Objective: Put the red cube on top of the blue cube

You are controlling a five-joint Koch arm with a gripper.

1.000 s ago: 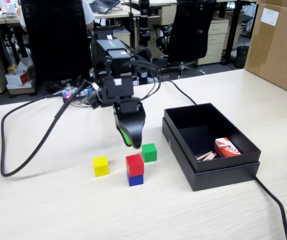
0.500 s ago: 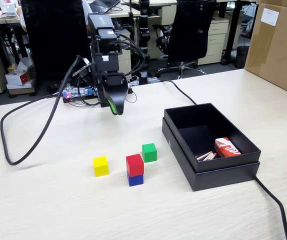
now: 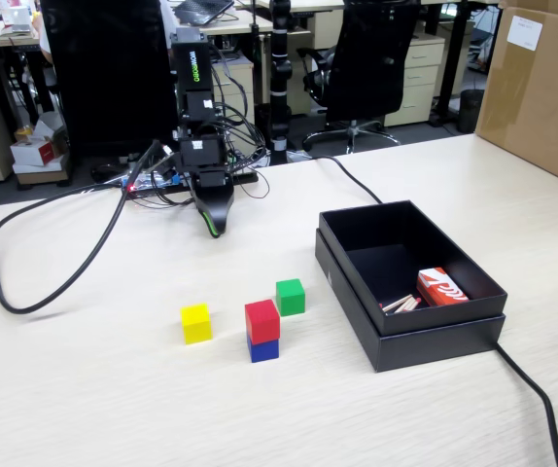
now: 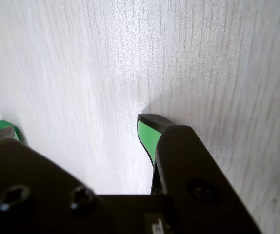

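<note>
Fixed view first: we see the small plain red cube (image 3: pixel 261 319) sitting right on top of the small deep-blue cube (image 3: pixel 263 347), on the pale wooden table (image 3: pixel 114 409). Just behind the red cube, a bit to the right, is a small green cube (image 3: pixel 291 296). Near its left side is a small yellow cube (image 3: pixel 195 322). To its right, well apart, is an open black box (image 3: pixel 435 341). Far behind the red cube, the black and green gripper (image 3: pixel 213 230) points down at the table. In the wrist view we see its jaws spread wide (image 4: pixel 74 126), with nothing between them.
</note>
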